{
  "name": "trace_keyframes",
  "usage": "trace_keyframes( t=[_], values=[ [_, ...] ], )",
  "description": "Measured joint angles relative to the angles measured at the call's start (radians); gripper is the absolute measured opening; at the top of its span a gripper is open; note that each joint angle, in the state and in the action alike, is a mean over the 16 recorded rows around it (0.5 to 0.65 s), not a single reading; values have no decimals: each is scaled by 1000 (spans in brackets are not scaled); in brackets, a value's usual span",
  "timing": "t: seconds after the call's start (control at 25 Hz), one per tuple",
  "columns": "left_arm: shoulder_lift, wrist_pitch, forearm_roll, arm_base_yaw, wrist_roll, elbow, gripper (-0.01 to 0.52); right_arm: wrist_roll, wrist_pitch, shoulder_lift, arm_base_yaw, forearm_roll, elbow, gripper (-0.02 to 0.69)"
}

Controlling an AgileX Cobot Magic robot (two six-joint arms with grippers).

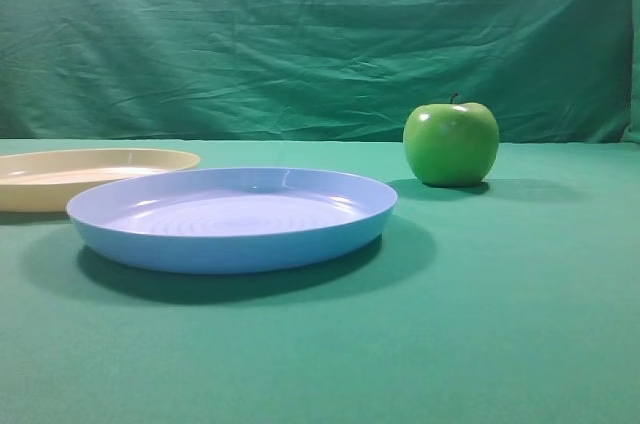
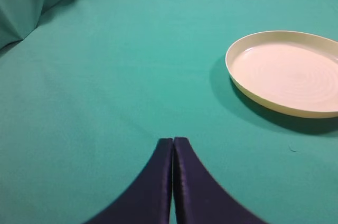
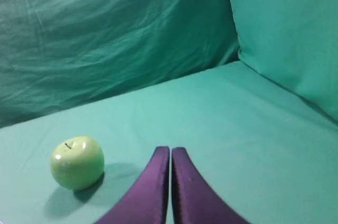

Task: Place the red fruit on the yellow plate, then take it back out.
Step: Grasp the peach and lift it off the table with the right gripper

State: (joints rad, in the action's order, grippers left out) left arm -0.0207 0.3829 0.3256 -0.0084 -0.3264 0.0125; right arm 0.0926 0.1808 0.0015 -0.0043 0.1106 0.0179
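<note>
Both arms idle, red fruit nowhere in sight

The yellow plate (image 2: 288, 71) lies bare beside the blue plate (image 1: 235, 216), with the green apple (image 1: 451, 143) beyond. The fruit is probably smooth, firm and apt to roll, so grip its widest part. Left gripper (image 2: 172, 142) and right gripper (image 3: 170, 151) are both closed and hold nothing.

Left gripper (image 2: 173, 140): two dark navy fingers, smooth, slightly glossy, broad at base, curving inward to narrow tips. Right gripper (image 3: 170, 150): same curved shape, purple tint, satin sheen. No cables, screws or markings visible.
</note>
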Motion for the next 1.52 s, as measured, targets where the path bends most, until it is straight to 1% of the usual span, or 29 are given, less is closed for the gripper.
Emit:
trace_keyframes(
  t=[0.12, 0.24, 0.4, 0.76, 0.92, 1.08, 1.16, 1.24, 1.52],
  values=[
    [0, 0, 0, 0, 0, 0, 0, -13, -2, 34, 13, 20, 54, 0],
    [0, 0, 0, 0, 0, 0, 0, -32, 49, 94, 32, 29, 124, 0],
    [0, 0, 0, 0, 0, 0, 0, -77, 179, 212, 60, 35, 239, 0],
    [0, 0, 0, 0, 0, 0, 0, -217, 530, 533, 123, 58, 452, 0],
    [0, 0, 0, 0, 0, 0, 0, -284, 616, 665, 152, 71, 504, 0],
    [0, 0, 0, 0, 0, 0, 0, -350, 637, 790, 178, 84, 535, 15],
    [0, 0, 0, 0, 0, 0, 0, -387, 632, 853, 190, 92, 547, 48],
    [0, 0, 0, 0, 0, 0, 0, -419, 620, 915, 199, 100, 559, 102],
    [0, 0, 0, 0, 0, 0, 0, -508, 541, 1112, 211, 128, 594, 380]
  ],
)
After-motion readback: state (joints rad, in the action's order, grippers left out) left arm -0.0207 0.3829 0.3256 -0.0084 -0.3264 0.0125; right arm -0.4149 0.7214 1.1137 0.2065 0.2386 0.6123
